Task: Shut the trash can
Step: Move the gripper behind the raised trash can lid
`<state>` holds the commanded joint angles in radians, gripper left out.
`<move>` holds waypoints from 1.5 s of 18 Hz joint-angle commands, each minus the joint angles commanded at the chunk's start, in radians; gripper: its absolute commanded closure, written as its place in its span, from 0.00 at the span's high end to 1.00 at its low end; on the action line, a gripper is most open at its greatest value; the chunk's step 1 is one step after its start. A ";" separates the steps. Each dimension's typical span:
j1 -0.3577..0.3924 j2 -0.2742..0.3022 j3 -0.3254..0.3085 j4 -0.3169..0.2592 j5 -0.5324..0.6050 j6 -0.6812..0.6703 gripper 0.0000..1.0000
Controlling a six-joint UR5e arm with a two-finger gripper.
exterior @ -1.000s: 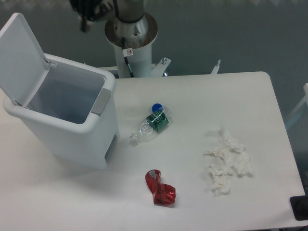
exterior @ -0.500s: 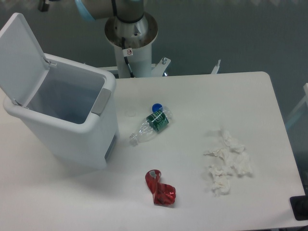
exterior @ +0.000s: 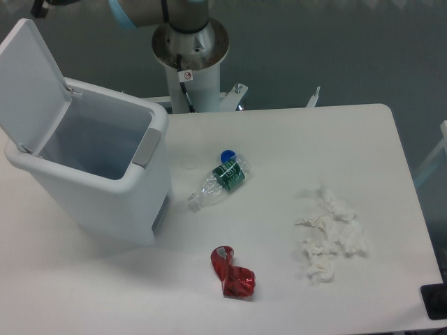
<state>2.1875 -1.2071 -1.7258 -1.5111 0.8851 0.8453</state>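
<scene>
Although your gripper (exterior: pixel 40 7) shows only as a dark sliver at the top left edge, above the raised lid (exterior: pixel 31 80), you cannot tell how far its fingers are spread, or whether they hold or touch anything. Half a second ago that dark end sat further right along the top edge; it has shifted left. Your trash can (exterior: pixel 91 174) stands open on the left of the worktop (exterior: pixel 279 279), unmoved, as are the crushed bottle (exterior: pixel 222 179), red wrapper (exterior: pixel 232 273) and tissues (exterior: pixel 330 234).
</scene>
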 joint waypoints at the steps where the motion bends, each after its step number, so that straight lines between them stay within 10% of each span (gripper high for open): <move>1: -0.008 -0.012 0.014 0.008 0.000 -0.015 0.00; 27: -0.015 -0.031 0.052 0.037 0.049 -0.069 0.00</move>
<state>2.1721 -1.2379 -1.6736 -1.4742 0.9341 0.7762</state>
